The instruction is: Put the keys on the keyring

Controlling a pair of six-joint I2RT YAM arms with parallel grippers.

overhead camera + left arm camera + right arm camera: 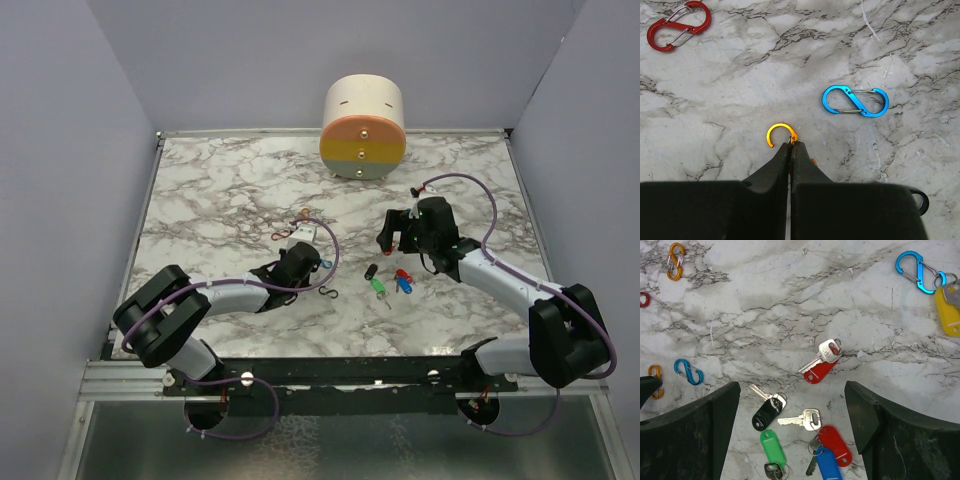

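Right wrist view, keys [810,416] between spread right tool [792,390], left tool [791,146] apparently pinching orange clip [781,125]

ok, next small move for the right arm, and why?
Probably lower the right tool onto the red key. Its jaws are open and hang above the marble, and that key lies apart from the others, roughly between them. The left tool is shut on the orange clip, so a key seems to be the missing piece.
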